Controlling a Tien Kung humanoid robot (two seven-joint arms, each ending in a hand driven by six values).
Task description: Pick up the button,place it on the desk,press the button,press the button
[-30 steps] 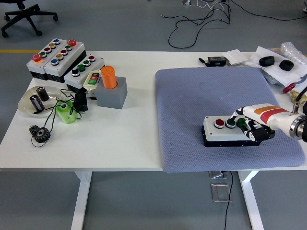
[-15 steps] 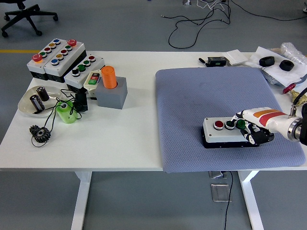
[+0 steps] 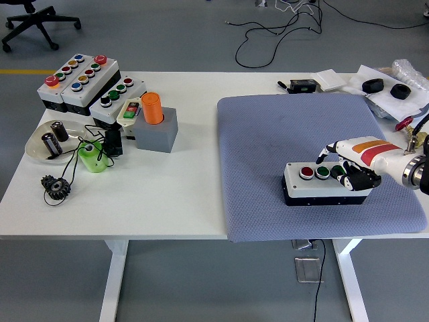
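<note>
A white three-button box (image 3: 315, 184) with a black base lies on the blue-grey mat (image 3: 281, 134) at the right. Its red button (image 3: 306, 172) and middle green button (image 3: 322, 172) show fully. My right hand (image 3: 350, 172) comes in from the right edge and sits over the box's right end, partly covering the third, green button (image 3: 338, 170). Its black fingers (image 3: 357, 179) are curled down onto the box top, and the white thumb (image 3: 328, 151) sticks out above the box's far edge. The hand does not grip the box. My left arm is out of sight.
At the far left stand two bigger button boxes (image 3: 77, 82), a grey block with an orange cylinder (image 3: 153, 107), a dish with parts (image 3: 48, 142), a green piece (image 3: 92, 157) and a gear (image 3: 55, 186). Black and white items (image 3: 375, 85) lie at the back right.
My right hand has risen slightly and shifted toward the far side of the box's right end. Its thumb has lifted clear. The box has stayed nearly in place.
</note>
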